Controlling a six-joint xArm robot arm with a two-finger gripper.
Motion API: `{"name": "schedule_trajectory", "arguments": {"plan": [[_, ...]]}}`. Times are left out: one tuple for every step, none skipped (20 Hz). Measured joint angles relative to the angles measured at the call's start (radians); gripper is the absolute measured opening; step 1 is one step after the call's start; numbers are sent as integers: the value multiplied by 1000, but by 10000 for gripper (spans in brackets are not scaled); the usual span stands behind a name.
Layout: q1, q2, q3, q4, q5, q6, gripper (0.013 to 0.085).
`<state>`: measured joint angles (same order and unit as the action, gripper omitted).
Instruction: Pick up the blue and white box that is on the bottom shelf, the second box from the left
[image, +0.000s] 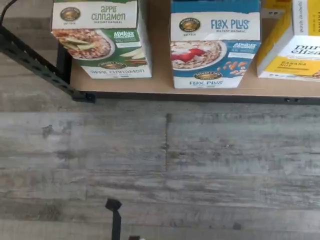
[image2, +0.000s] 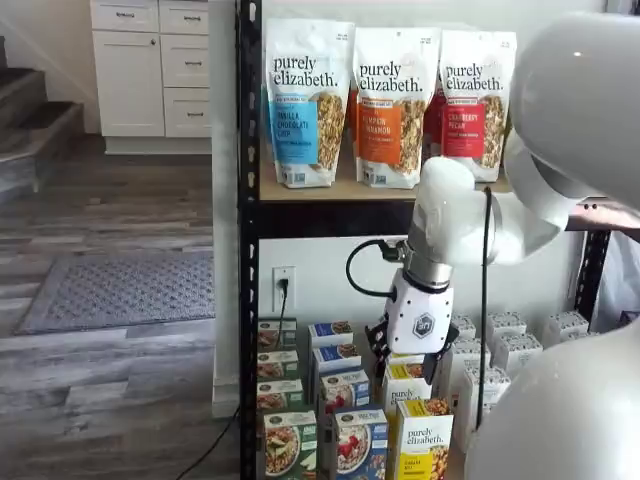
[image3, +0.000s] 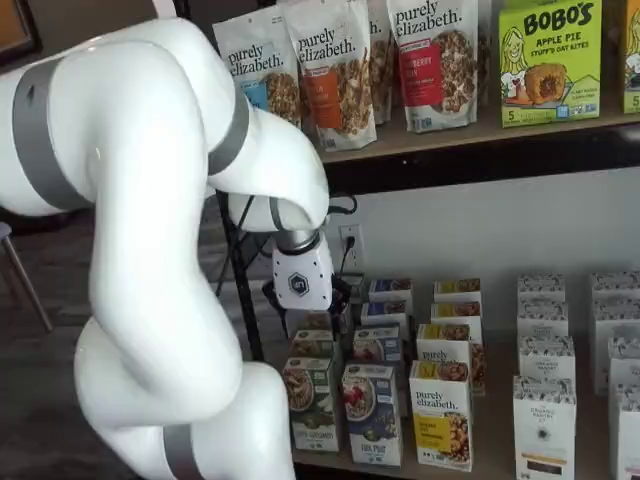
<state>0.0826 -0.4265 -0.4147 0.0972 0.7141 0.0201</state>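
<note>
Cardboard, matte: the blue and white box (image: 215, 45) stands upright at the front edge of the bottom shelf (image: 160, 82), a tan board, between a green-and-white box (image: 101, 39) and a yellow-and-white box (image: 292, 42). The wrist view shows grey wood-grain floor planks (image: 150, 160) below. Both shelf views show the gripper (image2: 412, 358), white-bodied, above the rows, holding nothing; fingers mostly hidden, jaws released wide.
</note>
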Motion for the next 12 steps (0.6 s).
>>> {"name": "schedule_trajectory", "arguments": {"plan": [[-1,9,-2,6,-7,-6,850],[-4,18,-4,9,-14,-11,850],[-7,27,-6,12,-24,-17,850],[-10,36,-8,14,-32,-23,850],[-17,53,-13,14,-46,-31,850],[-20,60,-15,15,-52,-35,850],[-27,75,-19,17,-59,-44,850],[-34,91,-24,19,-67,-53,850],[-40,105,-28,23,-75,-62,850],[-46,117,-31,29,-85,-74,850],[-52,132,-34,39,-95,-89,850],[-56,145,-38,49,-103,-103,850]]}}
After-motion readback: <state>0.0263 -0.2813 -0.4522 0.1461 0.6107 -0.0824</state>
